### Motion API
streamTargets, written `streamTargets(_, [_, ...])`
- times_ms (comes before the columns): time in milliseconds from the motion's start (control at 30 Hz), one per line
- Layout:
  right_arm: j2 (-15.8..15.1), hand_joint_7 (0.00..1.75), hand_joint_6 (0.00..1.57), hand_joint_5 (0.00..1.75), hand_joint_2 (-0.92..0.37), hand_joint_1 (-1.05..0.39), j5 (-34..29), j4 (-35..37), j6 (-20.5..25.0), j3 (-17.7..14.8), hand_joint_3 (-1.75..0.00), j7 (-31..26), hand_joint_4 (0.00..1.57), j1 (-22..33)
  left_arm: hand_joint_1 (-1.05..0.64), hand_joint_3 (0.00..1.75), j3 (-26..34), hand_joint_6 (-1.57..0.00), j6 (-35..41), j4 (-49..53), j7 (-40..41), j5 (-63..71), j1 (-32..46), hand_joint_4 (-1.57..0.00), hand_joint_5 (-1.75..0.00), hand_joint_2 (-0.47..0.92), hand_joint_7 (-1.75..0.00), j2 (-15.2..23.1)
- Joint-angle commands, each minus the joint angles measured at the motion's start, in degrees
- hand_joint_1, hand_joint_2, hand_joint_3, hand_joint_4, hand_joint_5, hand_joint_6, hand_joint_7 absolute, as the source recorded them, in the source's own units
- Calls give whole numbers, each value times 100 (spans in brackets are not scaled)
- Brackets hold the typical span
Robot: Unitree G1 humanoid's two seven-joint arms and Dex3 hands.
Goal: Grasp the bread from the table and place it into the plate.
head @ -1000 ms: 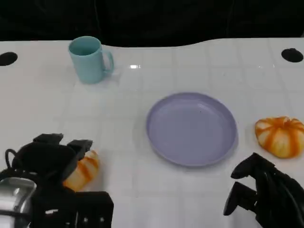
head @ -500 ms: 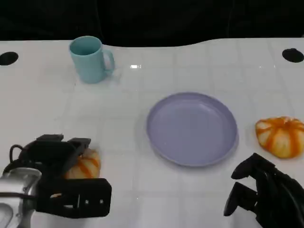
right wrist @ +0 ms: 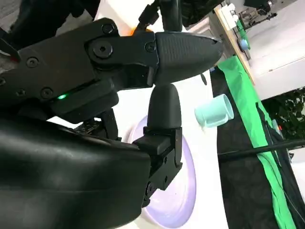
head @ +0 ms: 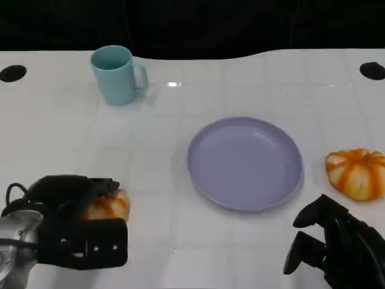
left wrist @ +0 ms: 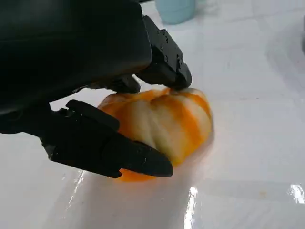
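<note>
Bread point(head: 108, 206) lies on the white desk point(head: 150, 150) at the near left, well apart from the purple plate point(head: 243, 162). From the head camera the left hand point(head: 75, 226) covers most of it; the left wrist view shows fingers point(left wrist: 164, 59) touching its top and another finger point(left wrist: 114, 152) against its lower side, but the hand is still closing and does not grip it yet. A teal mug point(head: 117, 75) stands far back. A second orange-striped bun point(head: 358, 173) sits right of the plate. The right hand point(head: 334, 244) holds nothing, fingers apart.
</note>
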Motion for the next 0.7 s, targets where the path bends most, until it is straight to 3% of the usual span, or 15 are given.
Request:
streamTargets(33, [-39, 167, 36, 175, -92, -54, 76, -60, 17, -55, -45, -20, 60, 24, -20, 38, 182, -101, -333, 510, 772, -361, -52, -74, -93, 92, -9, -96])
streamTargets(67, [-42, 167, 36, 175, -92, -54, 76, -61, 21, -54, -45, -20, 59, 24, -20, 41, 192, -110, -398, 611, 888, -415, -83, -76, -111, 92, -12, -113])
streamTargets(100, [-44, 167, 36, 175, -92, -53, 65, -55, 6, -50, -45, -14, 59, 21, -19, 42, 184, -113, -530, 749, 1185, -390, -116, -77, -117, 92, -13, -120])
streamTargets(133, [-45, 167, 36, 175, -92, -54, 59, -50, -6, -48, -45, -9, 59, 20, -19, 42, 164, -116, -632, 853, 1399, -362, -143, -79, -140, 90, -29, -116])
streamTargets(200, [-40, 167, 36, 175, -92, -54, 65, -53, 7, -51, -45, -19, 59, 18, -19, 48, 144, -85, -830, 1123, 1966, -313, -215, -83, -166, 86, -121, -180])
streamTargets(267, [-40, 167, 36, 175, -92, -53, 75, -50, 27, -57, -45, -26, 59, 13, -19, 54, 127, -67, -971, 1370, 2351, -318, -306, -86, -173, 84, -163, -253])
streamTargets(467, [-47, 167, 37, 175, -92, -53, 33, -3, -47, -56, -45, 1, 59, 6, -19, 74, 101, -64, -1241, 1730, 2713, -425, -491, -83, -175, 78, -174, -357])
streamTargets(567, [-57, 167, 37, 175, -92, -53, 30, -7, -22, -58, -45, -2, 60, 1, -18, 95, 74, -65, -1327, 1798, 2768, -445, -590, -84, -175, 66, -175, -390])
streamTargets(700, [-69, 168, 37, 175, -92, -53, 48, 11, -23, -77, -46, 24, 60, -1, -18, 98, 117, -65, -1329, 1653, 2599, -647, -664, -82, -175, 61, -175, -481])
